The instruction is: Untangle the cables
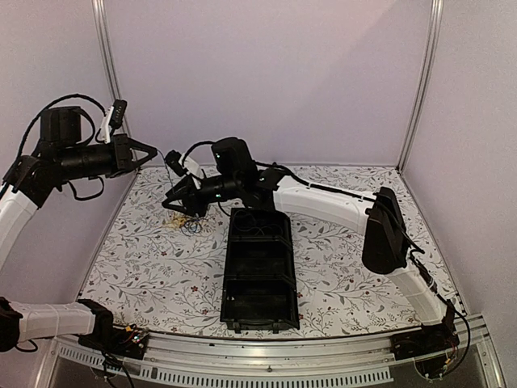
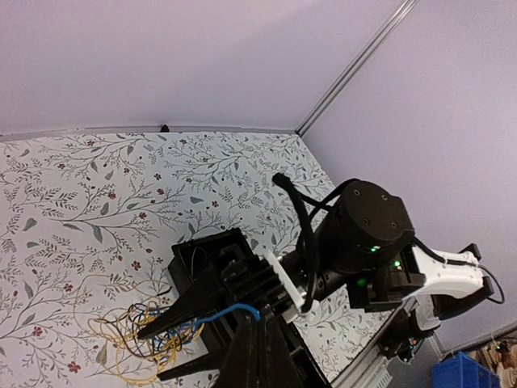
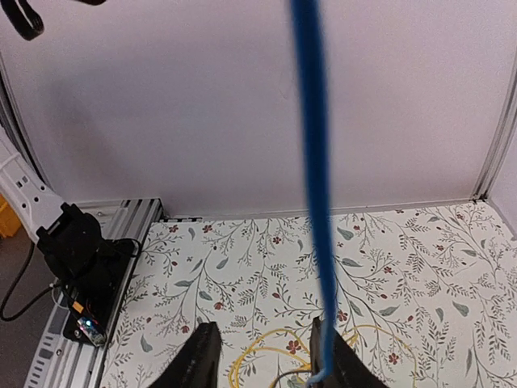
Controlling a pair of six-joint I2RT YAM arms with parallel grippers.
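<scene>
Early. Left gripper (image 1: 154,150) clamps blue cable (image 2: 231,310), raised but slack. Right gripper (image 2: 150,356) open over tangle (image 1: 186,223), 10 o'clock of tray (image 1: 260,314). Rest knotted.

1. The table (image 1: 339,242) has a white top printed all over with grey-green leafy sprigs and small red flowers.
2. A long black plastic tray (image 1: 260,279), divided into compartments, lies near the table's middle, running lengthwise from the near edge toward the back.
3. A loose tangle of thin yellow, blue and dark cables (image 1: 187,222) lies on the print just left of the tray's far end.
</scene>
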